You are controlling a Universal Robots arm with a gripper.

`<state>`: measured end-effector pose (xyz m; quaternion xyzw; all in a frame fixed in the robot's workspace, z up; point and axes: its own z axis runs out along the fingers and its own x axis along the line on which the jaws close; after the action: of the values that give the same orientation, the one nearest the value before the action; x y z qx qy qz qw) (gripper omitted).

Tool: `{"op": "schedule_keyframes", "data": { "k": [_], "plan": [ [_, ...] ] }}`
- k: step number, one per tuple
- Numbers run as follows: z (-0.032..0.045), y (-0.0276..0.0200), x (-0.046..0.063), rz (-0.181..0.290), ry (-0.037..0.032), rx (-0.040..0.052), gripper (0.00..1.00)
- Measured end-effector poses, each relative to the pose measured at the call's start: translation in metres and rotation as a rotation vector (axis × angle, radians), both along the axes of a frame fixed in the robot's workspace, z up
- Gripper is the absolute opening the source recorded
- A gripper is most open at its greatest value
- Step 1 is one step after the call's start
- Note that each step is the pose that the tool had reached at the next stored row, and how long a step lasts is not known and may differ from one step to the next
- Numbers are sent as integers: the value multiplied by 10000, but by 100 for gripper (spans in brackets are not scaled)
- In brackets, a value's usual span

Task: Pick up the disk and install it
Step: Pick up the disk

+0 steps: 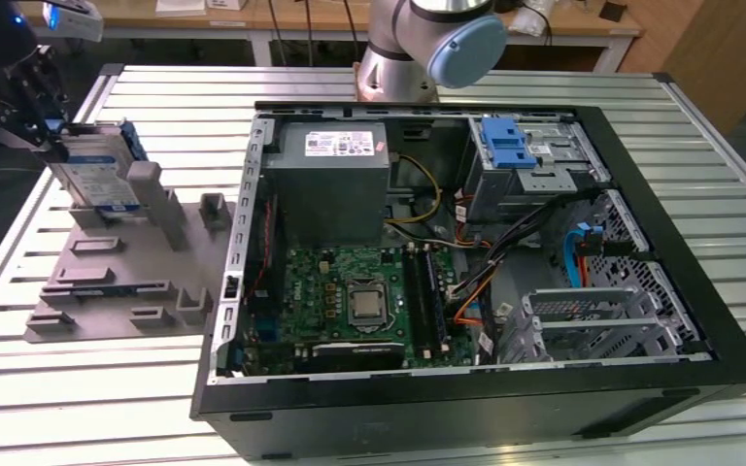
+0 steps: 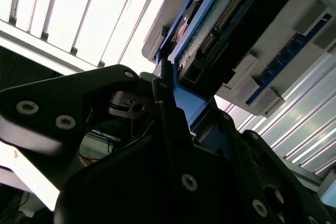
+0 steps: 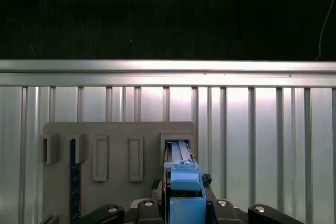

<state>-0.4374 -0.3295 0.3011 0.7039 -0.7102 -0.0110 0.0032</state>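
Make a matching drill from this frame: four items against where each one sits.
Items:
1. disk
2. gripper
3. blue bracket
4. power supply

Places:
A. atop the metal drive cage inside the case
B. standing on edge in the grey holder, at the exterior view's left
C. inside the case, next to the motherboard
D. closed on the disk's upper edge

Pairs: 1-B, 2-D, 3-A, 4-C

Silver arm (image 1: 389,73), light-blue joint cap (image 1: 468,49), black jaws, silver screws (image 2: 189,182)
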Motion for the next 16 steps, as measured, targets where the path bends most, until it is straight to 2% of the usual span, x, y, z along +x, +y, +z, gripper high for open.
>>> {"op": "schedule_keyframes", "data": {
  "k": [16],
  "plan": [
    [33, 0, 0, 0, 1, -1, 36]
  ]
}}
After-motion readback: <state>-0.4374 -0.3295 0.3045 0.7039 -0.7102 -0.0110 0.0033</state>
